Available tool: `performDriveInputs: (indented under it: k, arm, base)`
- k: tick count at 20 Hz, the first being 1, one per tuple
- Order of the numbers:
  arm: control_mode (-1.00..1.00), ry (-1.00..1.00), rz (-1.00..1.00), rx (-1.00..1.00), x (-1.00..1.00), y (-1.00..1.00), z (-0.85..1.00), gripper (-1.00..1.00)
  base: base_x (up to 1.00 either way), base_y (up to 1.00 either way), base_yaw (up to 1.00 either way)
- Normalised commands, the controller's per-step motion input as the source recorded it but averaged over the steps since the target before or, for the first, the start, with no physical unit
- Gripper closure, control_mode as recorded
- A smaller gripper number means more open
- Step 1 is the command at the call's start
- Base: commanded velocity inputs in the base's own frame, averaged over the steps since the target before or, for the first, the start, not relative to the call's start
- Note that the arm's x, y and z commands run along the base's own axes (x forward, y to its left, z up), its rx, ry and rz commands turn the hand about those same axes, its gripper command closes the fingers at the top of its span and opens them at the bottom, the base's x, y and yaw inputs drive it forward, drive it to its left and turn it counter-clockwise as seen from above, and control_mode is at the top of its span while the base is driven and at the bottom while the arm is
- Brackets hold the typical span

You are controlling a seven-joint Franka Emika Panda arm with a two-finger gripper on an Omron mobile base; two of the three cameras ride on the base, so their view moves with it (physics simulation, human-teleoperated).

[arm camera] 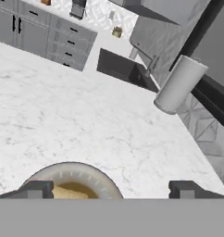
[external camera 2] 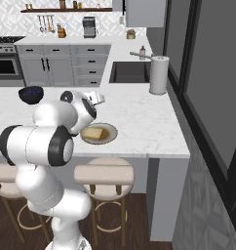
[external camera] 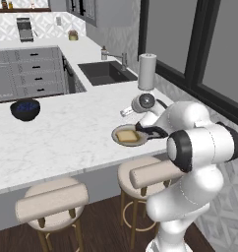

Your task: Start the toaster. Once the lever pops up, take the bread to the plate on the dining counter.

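jaws: spread wide, nothing between them; the gripper (arm camera: 111, 189) hangs well above the plate, towards its far side
bread: the bread (external camera: 127, 136) lies flat on the plate (external camera: 116, 139), not held
bread vs jaws: in the hand view the slice (arm camera: 70, 193) sits off toward the left fingertip (arm camera: 37, 189), not centred in the gap
long axis: slice is square, so no real long axis; edges look slightly skewed to the counter edge, hard to tell from here
plate: on the dining counter (external camera: 67, 133), near its front edge, above a stool (external camera: 150, 172)
toaster: the toaster (external camera: 25, 28) stands far back on the rear worktop
judgement: delivery looks done; next move is probably a straight lift clear of the plate
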Motion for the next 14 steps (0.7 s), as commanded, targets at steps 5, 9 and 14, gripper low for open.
performDriveInputs:
  k: [5,9,14]
  arm:
    - [-1.0,0.29,0.01,0.19,-0.06,0.0,0.97,-1.0]
    - [-1.0,0.5,0.05,0.07,-0.4,0.0,0.64,-1.0]
    - [-1.0,0.46,0.07,0.0,-0.51,0.0,0.93,-1.0]
  base:
    - [0.0,0.0,0.0]
    - [0.0,0.0,0.0]
    - [0.0,0.0,0.0]
